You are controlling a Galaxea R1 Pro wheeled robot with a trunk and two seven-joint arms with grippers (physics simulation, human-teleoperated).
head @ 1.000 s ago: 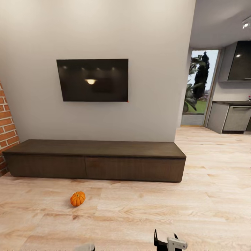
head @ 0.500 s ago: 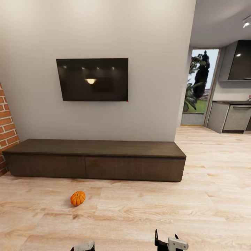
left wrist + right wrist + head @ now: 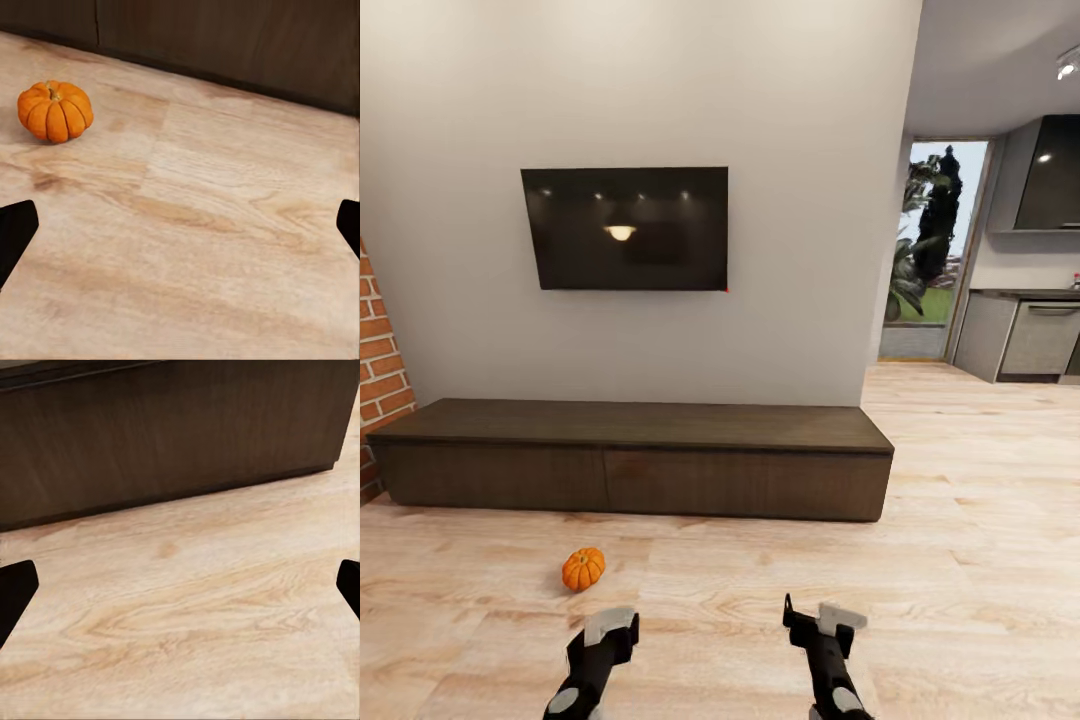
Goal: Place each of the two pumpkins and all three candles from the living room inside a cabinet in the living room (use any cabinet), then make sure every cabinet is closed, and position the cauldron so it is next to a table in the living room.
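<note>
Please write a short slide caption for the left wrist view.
Open left gripper above wood floor; pumpkin ahead, near closed cabinet.

At the bottom of the head view, the left end effector is a slim black forearm-like body capped with a pale grey, flat rectangular block, with a small round grey disc lower on its black casing. The right end effector is built alike: a black tapering body, a short black finger at its left and a light grey block at its tip. In both wrist views the fingertips appear as plain matt black wedges at the frame's side edges.
</note>
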